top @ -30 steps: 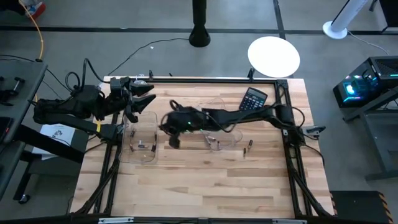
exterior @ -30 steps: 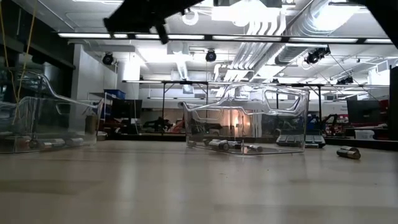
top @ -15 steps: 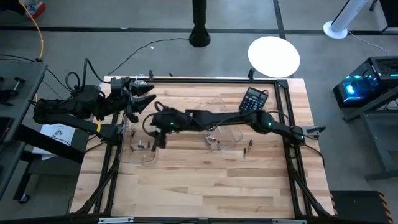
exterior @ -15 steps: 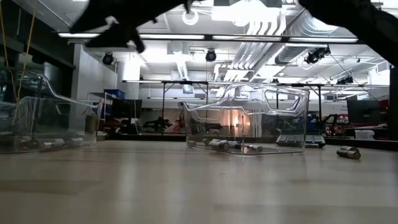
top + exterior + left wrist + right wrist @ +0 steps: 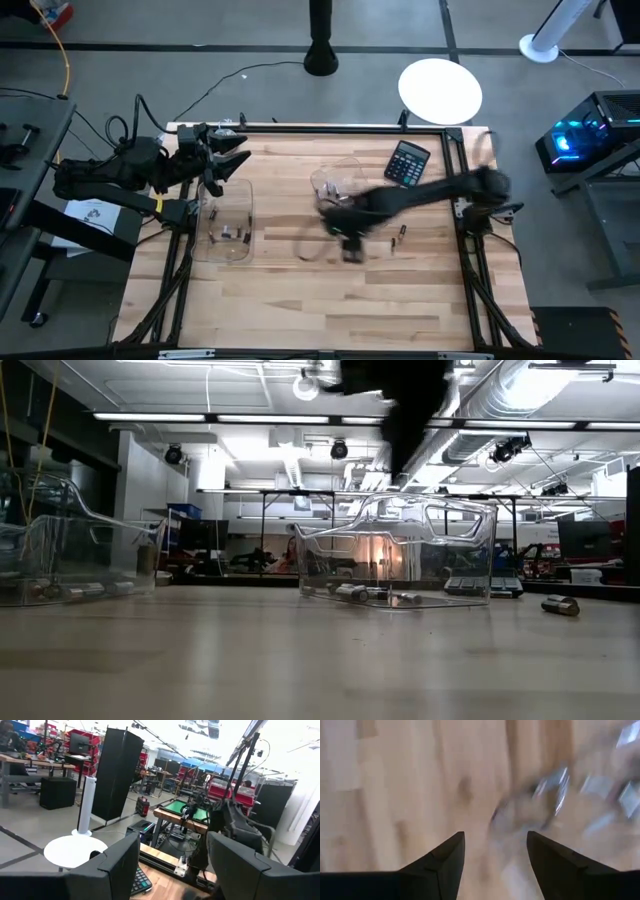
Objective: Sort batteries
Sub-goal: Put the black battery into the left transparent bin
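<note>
Right gripper (image 5: 350,248) hung over the middle of the worktop (image 5: 330,300), motion-blurred in the high view, fingers (image 5: 445,862) spread with nothing between them in the right wrist view, so released. Just beyond its fingertips sat a clear tray (image 5: 345,195); the low view showed several batteries (image 5: 365,594) lying on that tray's floor. Two loose batteries (image 5: 402,237) lay on bare wood just to the gripper's outer side, toward the right arm's base; the low view showed them resting on their sides (image 5: 560,605), apart from the tray. Calculator (image 5: 407,161) sat farther off, past the tray toward the back corner. Second clear tray (image 5: 228,225) stood well apart on the gripper's other side, with a few batteries (image 5: 228,234) inside. Left gripper (image 5: 228,160) waited at the back left edge, just behind that second tray, fingers (image 5: 117,865) spread wide and holding nothing, pointed across the worktop toward the room. Exact battery colours per tray: could not tell.
</note>
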Robot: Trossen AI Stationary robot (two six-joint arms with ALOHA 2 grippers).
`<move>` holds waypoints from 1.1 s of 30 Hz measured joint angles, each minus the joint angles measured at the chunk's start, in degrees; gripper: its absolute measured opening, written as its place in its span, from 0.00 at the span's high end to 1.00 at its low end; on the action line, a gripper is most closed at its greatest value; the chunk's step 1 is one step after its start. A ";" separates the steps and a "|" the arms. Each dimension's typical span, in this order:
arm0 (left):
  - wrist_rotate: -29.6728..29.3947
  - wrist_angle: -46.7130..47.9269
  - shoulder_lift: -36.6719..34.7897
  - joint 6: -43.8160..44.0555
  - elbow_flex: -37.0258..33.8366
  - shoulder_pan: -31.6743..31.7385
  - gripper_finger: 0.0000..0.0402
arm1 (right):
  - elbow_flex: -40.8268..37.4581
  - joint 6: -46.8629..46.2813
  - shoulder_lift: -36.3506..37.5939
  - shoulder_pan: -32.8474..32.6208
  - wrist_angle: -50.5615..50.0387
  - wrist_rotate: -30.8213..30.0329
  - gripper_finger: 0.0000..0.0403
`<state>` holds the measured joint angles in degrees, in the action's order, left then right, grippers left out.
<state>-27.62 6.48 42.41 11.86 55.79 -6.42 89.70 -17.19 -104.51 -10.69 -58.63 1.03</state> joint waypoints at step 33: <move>-3.32 0.13 0.04 0.02 0.02 0.02 0.44 | -52.90 -83.11 26.23 -0.53 15.39 -12.40 0.55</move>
<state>-30.94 6.61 42.46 11.87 55.81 -6.39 36.80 -100.30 -78.28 -11.23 -43.24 -11.37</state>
